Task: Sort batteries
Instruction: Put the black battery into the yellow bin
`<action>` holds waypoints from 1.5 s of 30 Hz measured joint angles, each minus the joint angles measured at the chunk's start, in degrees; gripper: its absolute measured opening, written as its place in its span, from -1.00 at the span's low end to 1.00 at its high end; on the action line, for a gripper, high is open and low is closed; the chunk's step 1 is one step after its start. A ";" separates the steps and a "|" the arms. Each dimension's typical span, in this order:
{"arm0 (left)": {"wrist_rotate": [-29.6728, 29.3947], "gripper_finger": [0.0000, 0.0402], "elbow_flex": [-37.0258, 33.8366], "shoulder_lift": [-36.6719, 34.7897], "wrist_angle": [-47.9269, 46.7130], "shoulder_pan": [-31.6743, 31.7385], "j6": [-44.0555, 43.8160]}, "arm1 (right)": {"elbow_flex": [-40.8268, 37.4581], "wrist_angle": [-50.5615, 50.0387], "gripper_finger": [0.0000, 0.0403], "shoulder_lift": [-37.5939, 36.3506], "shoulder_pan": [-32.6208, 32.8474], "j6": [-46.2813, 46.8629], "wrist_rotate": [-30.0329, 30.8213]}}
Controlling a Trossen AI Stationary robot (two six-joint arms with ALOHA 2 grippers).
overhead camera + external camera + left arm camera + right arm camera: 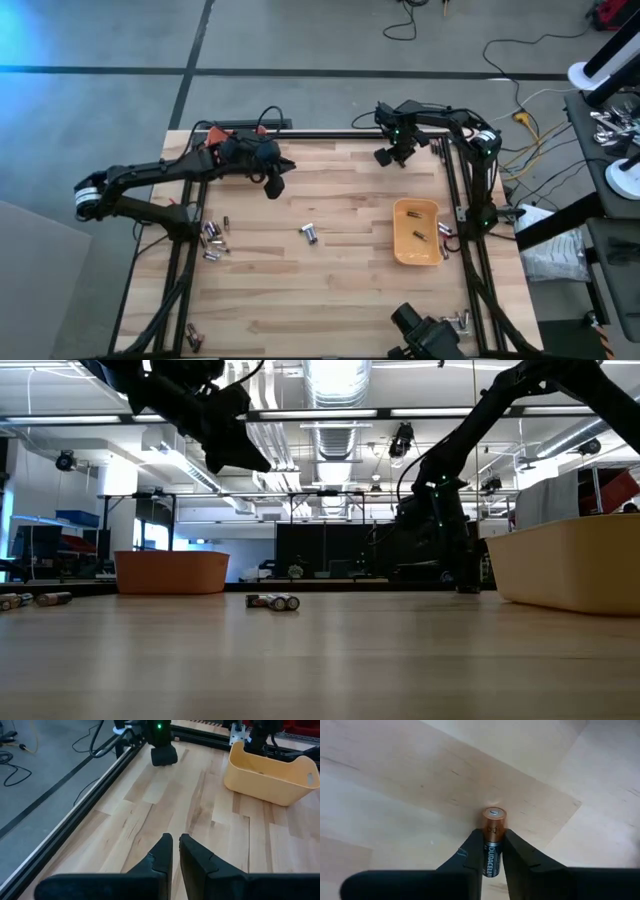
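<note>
Battery in grip: copper-topped battery (493, 840) stands pinched between the right gripper (491, 851) fingers (470, 855), its copper end poking out past the tips, above bare desk (340, 290).
Step in hand: pick made; carry to a bin looks next.
Landmark: yellow bin (415, 231); the right gripper (388, 155) hangs beyond its far end, near the desk's far edge.
Next move calls for: travelling over the yellow bin rim, then parting the fingers above it, if that is this type's bin.
Loose batteries: a pair (309, 233) left of the yellow bin; a cluster (213, 239) farther left.
Left gripper (275, 186): waiting left of the yellow bin, fingers together, holding nothing.
</note>
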 joint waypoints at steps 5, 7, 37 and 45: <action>0.04 -0.93 0.00 -1.98 0.00 0.47 -0.06 | -0.48 1.97 -0.82 -4.61 0.73 -2.19 2.81; 0.09 -0.93 0.00 -2.90 0.04 0.99 -0.35 | -0.44 1.03 -0.82 -8.80 1.50 -3.12 3.24; 1.95 -0.93 0.00 -5.92 5.31 4.56 2.31 | -37.68 3.55 -0.81 -40.33 46.98 -0.83 1.34; 1.95 -0.93 0.00 -8.25 5.33 4.54 1.97 | -37.56 4.59 -0.71 -32.10 46.72 -0.54 2.19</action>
